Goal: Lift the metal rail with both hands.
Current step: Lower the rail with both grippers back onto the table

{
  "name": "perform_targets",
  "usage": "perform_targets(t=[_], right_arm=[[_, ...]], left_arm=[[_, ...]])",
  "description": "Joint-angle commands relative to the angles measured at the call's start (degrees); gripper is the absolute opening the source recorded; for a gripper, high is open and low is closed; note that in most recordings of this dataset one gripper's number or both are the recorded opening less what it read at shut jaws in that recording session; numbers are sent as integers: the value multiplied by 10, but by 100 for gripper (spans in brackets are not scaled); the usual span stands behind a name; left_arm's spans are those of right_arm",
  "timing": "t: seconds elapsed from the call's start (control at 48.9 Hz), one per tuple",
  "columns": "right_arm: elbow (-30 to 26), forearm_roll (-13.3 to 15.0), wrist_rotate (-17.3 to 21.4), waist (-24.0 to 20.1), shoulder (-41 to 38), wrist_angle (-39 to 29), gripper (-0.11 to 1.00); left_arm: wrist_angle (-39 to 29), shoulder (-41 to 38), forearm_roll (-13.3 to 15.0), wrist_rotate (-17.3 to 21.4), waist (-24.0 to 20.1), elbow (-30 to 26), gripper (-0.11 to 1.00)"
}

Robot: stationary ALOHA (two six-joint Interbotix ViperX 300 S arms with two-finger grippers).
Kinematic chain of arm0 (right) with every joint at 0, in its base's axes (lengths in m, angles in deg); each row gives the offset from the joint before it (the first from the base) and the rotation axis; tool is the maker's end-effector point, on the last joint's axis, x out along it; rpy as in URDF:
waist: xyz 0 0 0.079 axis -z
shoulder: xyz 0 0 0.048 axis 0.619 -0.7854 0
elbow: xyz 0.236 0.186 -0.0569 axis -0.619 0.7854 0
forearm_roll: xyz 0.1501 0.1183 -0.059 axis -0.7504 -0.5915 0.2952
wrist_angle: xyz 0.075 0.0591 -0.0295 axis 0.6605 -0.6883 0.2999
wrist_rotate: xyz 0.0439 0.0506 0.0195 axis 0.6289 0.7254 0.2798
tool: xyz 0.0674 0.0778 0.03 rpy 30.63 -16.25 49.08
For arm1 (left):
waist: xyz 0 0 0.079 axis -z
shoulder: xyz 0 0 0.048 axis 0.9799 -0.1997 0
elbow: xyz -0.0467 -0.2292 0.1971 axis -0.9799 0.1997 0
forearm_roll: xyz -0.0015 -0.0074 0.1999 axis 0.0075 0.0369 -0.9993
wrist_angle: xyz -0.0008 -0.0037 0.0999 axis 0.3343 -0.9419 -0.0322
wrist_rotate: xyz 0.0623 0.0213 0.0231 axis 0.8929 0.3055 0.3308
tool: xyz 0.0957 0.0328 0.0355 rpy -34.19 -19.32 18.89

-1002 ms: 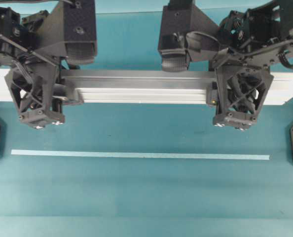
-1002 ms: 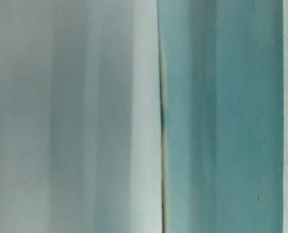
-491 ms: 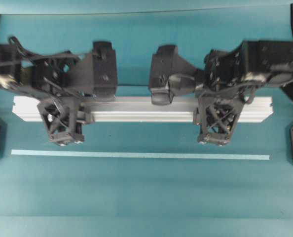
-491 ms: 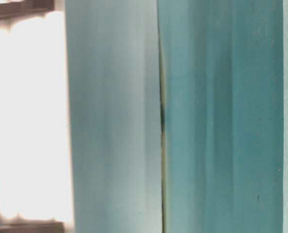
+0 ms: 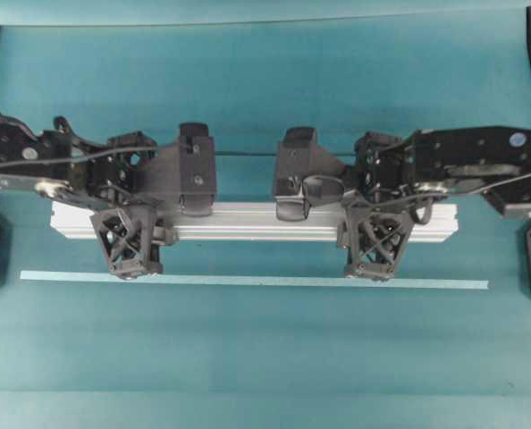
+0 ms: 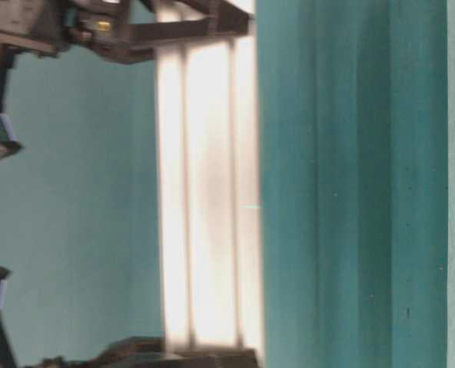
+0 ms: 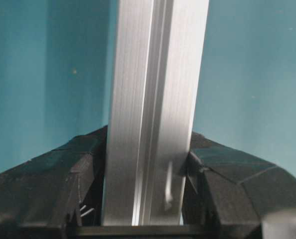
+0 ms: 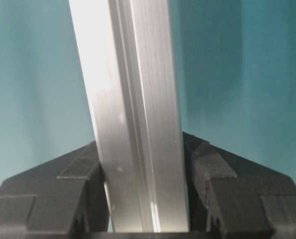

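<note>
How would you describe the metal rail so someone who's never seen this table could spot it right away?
Start at the teal table and find the two black arms reaching in from either side. The metal rail is the chunky silver grooved bar clamped between the left hand and right hand. The pale teal strip just below is thinner, flatter and longer.

One camera looks straight down; one skims the table, turned sideways; both wrist cameras sit close, sharing the metal rail.
</note>
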Motion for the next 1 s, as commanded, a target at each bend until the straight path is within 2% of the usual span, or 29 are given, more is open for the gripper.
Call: perform_targets(t=[0.0, 0.368, 0.695, 0.981], right_arm=[[4, -2, 2, -3, -8, 18, 39], [45, -2, 4, -7, -46, 104, 39], [104, -4, 5, -28, -63, 191, 39], [131, -7, 9, -40, -76, 219, 39]], left_arm=[[28, -1, -1, -9, -4, 11, 39], [145, -41, -2, -31, -4, 65, 38], [201, -98, -1, -33, 1, 71, 38], [229, -134, -1, -34, 10, 69, 38]])
